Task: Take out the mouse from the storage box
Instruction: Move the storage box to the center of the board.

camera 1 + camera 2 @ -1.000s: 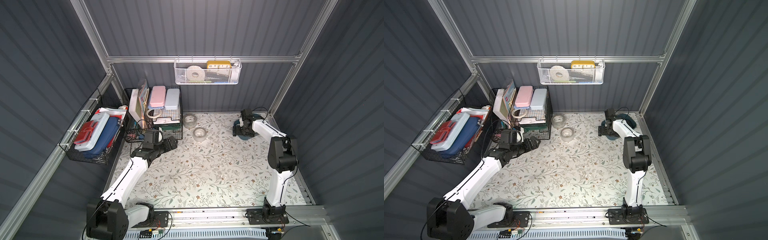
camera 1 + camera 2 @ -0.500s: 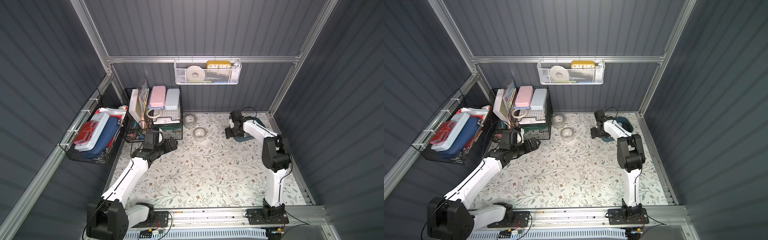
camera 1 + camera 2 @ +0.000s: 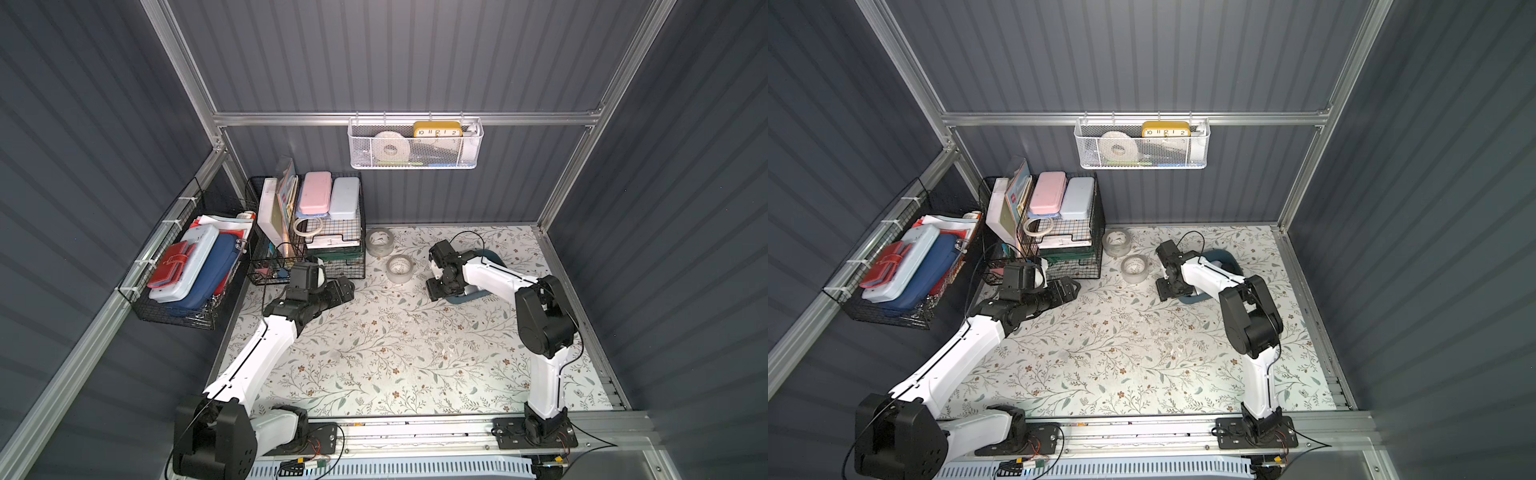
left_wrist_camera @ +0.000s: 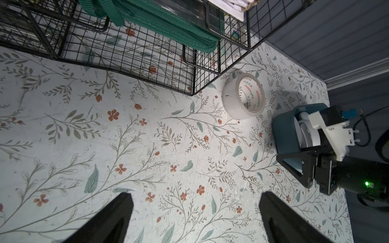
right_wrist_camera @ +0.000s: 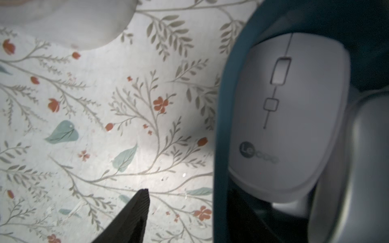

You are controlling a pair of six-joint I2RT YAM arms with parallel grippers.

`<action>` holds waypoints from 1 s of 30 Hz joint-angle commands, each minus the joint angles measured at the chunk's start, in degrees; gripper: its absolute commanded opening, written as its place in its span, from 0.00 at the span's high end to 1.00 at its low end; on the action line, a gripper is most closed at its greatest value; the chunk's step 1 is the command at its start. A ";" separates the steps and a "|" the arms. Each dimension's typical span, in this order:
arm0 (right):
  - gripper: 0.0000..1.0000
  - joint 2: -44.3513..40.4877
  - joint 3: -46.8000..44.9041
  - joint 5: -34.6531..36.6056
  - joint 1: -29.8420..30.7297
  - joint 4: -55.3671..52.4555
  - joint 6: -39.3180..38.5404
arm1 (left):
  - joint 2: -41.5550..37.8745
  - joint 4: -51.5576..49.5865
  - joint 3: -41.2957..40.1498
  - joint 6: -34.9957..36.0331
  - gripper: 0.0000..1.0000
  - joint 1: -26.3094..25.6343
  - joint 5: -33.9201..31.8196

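Observation:
The storage box (image 3: 495,258) is a shallow dark teal tub at the back right of the mat; its wall (image 5: 221,126) shows close up in the right wrist view. A white mouse (image 5: 290,117) lies inside against that wall, with a second pale mouse (image 5: 349,168) beside it. My right gripper (image 5: 189,189) is open and straddles the wall: one finger (image 5: 136,208) over the mat outside, clear of the wall, the other inside below the white mouse. It sits at the box's left end (image 3: 440,291). My left gripper (image 4: 195,195) is open and empty over the mat by the wire basket (image 3: 343,289).
Two clear tape rolls (image 3: 379,241) (image 3: 400,268) stand on the mat between the arms. A black wire basket (image 3: 328,232) of cases and papers fills the back left corner. Another black basket (image 3: 187,270) hangs on the left wall and a white mesh basket (image 3: 415,145) on the back rail.
My right arm has moved left and toward the front, dragging the box along, and its jaws have narrowed. The left arm has not moved.

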 commanded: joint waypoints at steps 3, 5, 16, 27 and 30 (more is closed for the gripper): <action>0.37 -2.94 -3.43 -3.64 5.86 2.94 7.08 | -1.39 -0.61 -1.36 0.57 0.01 -0.32 -2.53; 0.36 -3.26 -3.77 -4.06 8.70 4.15 9.27 | -2.53 -1.14 -1.85 -0.99 0.01 -0.32 -4.77; 0.36 1.78 5.24 -2.12 21.09 2.58 14.12 | -12.58 -3.59 -5.26 -5.00 0.01 -0.34 -13.31; 0.37 -7.11 1.82 10.72 21.71 -1.03 19.07 | -10.03 -3.12 -5.88 -4.98 0.01 -0.32 -8.16; 0.36 -11.69 -3.64 9.33 18.29 1.67 19.32 | -8.56 -1.28 -5.99 -3.45 0.01 -0.32 -4.50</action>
